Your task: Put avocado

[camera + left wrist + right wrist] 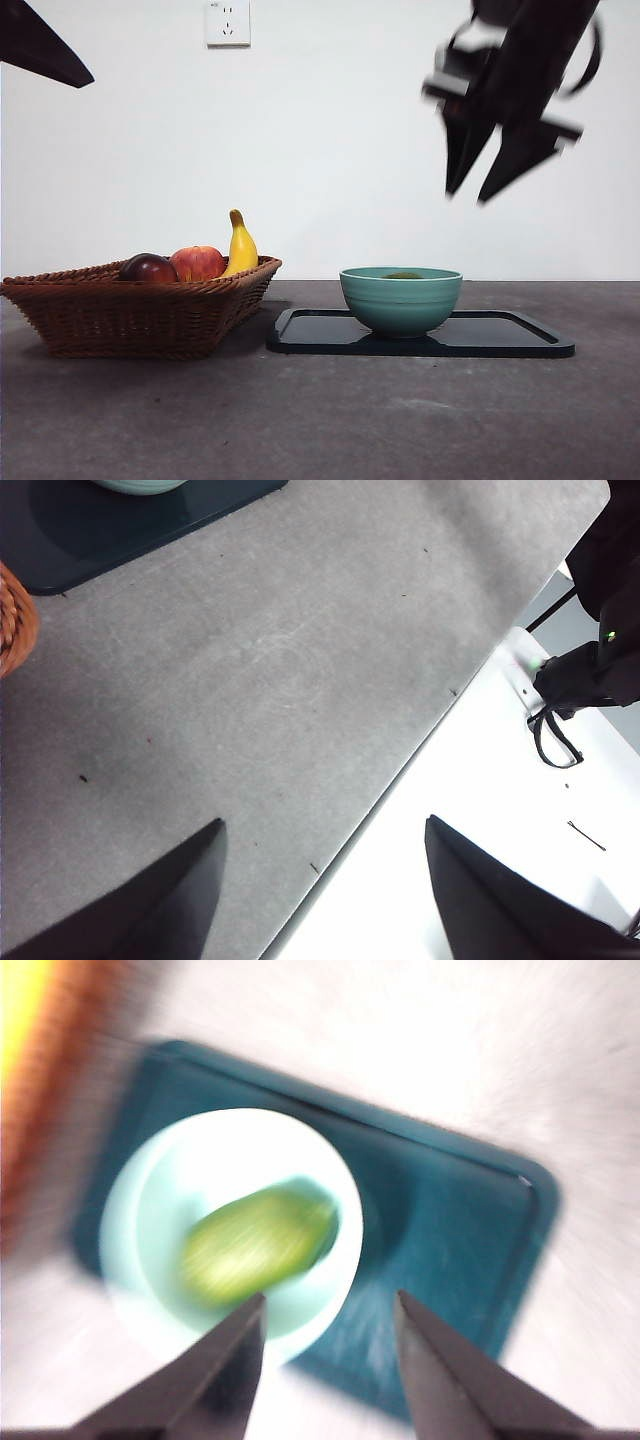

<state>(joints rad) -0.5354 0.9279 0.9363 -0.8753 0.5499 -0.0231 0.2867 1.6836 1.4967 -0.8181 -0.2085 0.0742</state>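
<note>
Front view: avocado (pixel 262 1245) inside bowl (pixel 401 300) beside basket (pixel 120 315), on tray (pixel 500 335).

Avocado (pixel 403 274) mostly hidden by bowl rim (pixel 400 272), right-wrist view motion-blurred

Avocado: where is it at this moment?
The avocado lies inside the teal bowl on the dark tray, right of the wicker basket; the front view shows only its top above the rim, with the open right gripper above.
</note>
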